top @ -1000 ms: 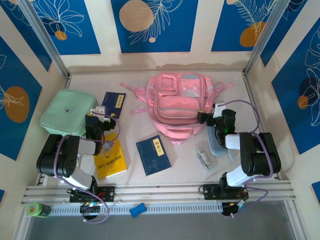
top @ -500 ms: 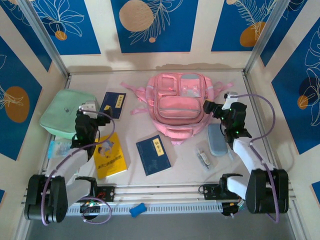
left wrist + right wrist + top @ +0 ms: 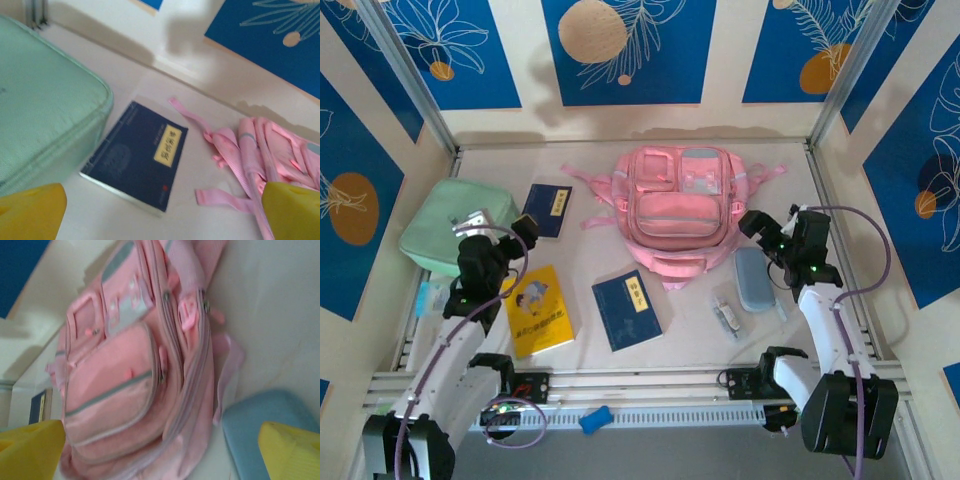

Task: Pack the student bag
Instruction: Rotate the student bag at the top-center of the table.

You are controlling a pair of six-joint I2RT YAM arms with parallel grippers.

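top external, student bag (image 3: 675,205) lying flat, right gripper (image 3: 751,222) just beside it

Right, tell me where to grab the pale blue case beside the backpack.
Across its narrow middle, from straight above: the pale blue case lies flat, its long axis running away from the arms. The right gripper, open, is nearest.
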